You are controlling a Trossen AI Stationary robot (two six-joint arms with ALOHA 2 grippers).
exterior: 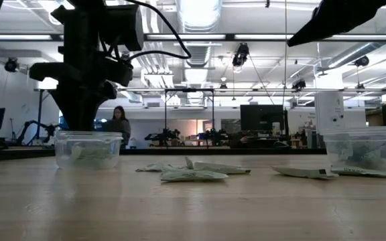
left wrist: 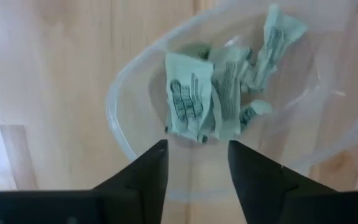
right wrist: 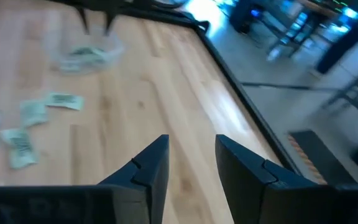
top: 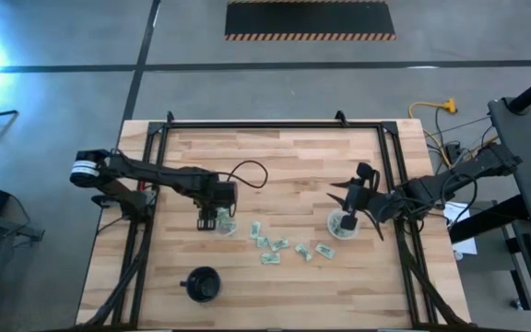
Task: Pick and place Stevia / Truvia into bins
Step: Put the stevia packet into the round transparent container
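Several pale green and white packets (top: 279, 247) lie flat on the table between two clear cups. The left cup (top: 225, 226) (left wrist: 241, 118) holds several crumpled packets (left wrist: 210, 93). My left gripper (left wrist: 197, 146) (top: 212, 219) hangs open right above that cup, holding nothing. The right cup (top: 344, 224) (exterior: 366, 148) also has packets in it. My right gripper (right wrist: 191, 146) (top: 353, 196) is open and empty, raised just beyond the right cup's far side. It looks across the table toward the loose packets (right wrist: 27, 121) and the left cup (right wrist: 82, 53).
A black round cup (top: 201, 284) stands near the table's near edge, left of centre. A black rail frame (top: 275, 124) runs along the table's far and side edges. A person (exterior: 118, 126) is in the room far behind the table. Bare wood lies beyond the packets.
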